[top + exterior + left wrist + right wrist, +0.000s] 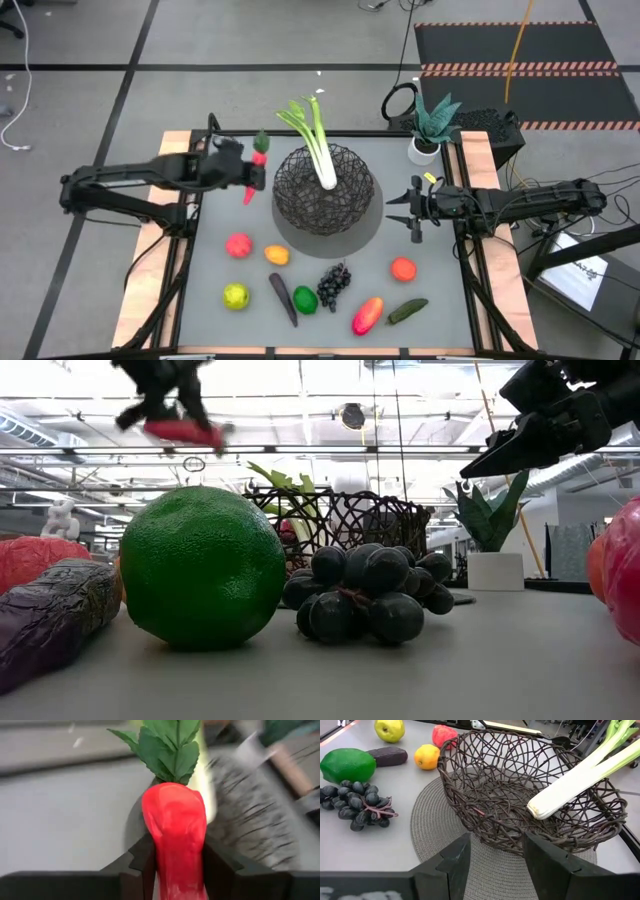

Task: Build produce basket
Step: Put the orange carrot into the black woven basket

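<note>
My left gripper (175,875) is shut on a red carrot (175,830) with green leaves and holds it in the air just left of the basket (323,185). The basket is a round black wire bowl on a grey mat. A leek (318,150) lies in it, with its white end inside and its green top over the far rim. My right gripper (492,865) waits open to the right of the basket, its fingers apart over the mat. In the low view the carrot (185,430) shows high above the table. My left gripper pinches the carrot's red body (172,860) between its two fingers (142,865), coming from the table's left and lying across the carrot. The carrot is lifted clear of the table. Its leafy end (261,142) points to the far side and its red tip (248,193) to the near side.
Loose produce lies on the near half of the table: a red fruit (238,245), an orange one (277,255), a yellow-green one (235,296), an eggplant (283,298), a green fruit (305,299), grapes (334,283) and a cucumber (407,311). A potted plant (430,125) stands far right.
</note>
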`<state>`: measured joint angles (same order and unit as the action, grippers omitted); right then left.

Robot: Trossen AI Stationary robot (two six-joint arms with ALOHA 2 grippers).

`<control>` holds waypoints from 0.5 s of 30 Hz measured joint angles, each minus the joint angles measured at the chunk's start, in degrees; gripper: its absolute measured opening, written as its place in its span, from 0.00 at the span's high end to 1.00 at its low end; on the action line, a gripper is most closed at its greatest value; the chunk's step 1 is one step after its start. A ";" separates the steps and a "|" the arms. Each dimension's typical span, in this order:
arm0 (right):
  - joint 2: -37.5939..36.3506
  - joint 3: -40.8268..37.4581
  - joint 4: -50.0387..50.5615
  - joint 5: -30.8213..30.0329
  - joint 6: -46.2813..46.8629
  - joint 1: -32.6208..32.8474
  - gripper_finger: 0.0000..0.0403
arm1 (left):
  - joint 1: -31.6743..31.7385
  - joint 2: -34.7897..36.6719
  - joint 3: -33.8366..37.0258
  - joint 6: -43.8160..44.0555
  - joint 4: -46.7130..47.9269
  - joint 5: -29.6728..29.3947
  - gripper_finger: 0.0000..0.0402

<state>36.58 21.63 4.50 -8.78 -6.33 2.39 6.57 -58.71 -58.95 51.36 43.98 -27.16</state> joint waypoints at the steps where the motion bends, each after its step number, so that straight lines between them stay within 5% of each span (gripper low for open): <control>1: -0.01 0.00 -0.01 -0.02 -0.05 -0.02 0.57 | -0.38 0.70 -1.03 -1.78 -1.74 -0.86 0.68; 8: -0.01 0.00 -0.01 -0.09 -0.48 -0.02 0.57 | -5.72 -0.02 -1.03 -19.01 -28.64 -9.01 0.65; 15: 0.02 0.00 0.02 -0.07 -0.59 -0.02 0.57 | -9.79 -9.83 4.00 -27.22 -53.55 -18.88 0.65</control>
<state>36.60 21.63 4.51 -8.84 -6.92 2.37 -3.22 -68.54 -54.95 24.14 -9.57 -46.05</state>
